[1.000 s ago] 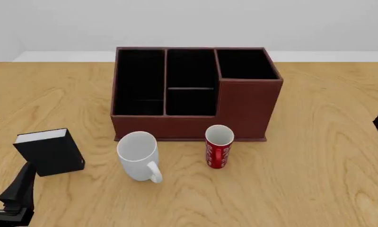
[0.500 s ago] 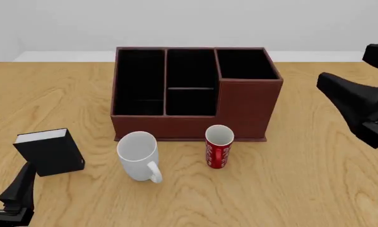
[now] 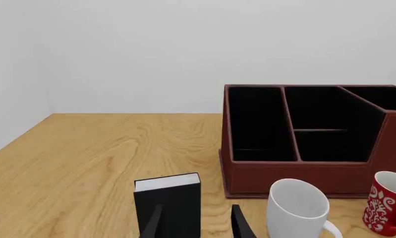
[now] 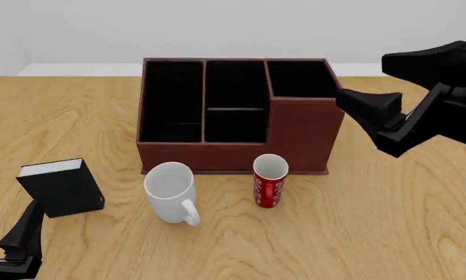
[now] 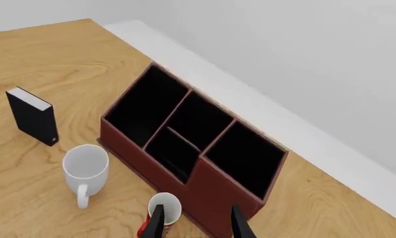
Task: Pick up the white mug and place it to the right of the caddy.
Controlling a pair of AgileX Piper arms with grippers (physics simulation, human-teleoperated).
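Note:
The white mug (image 4: pixel 170 188) stands upright in front of the caddy's left half, its handle toward the front; it also shows in the left wrist view (image 3: pixel 297 207) and the right wrist view (image 5: pixel 85 166). The reddish-brown caddy (image 4: pixel 307 134) sits at the table's middle, its taller section on the right; it also shows in both wrist views (image 3: pixel 297 174) (image 5: pixel 219 191). My right gripper (image 4: pixel 357 108) is open and empty, raised beside the caddy's right end, far from the mug. My left gripper (image 4: pixel 18 236) is open and empty, low at the front left, in front of the black book.
A slim red patterned cup (image 4: pixel 269 181) stands just right of the mug, in front of the caddy. A small black book (image 4: pixel 62 186) stands at the front left, directly beyond my left gripper. The wooden table (image 4: pixel 388 221) extends to the right of the caddy.
My right arm has swung in from the right edge, moving left and up, to the caddy's right end. The left arm, mug, cup and book have not moved.

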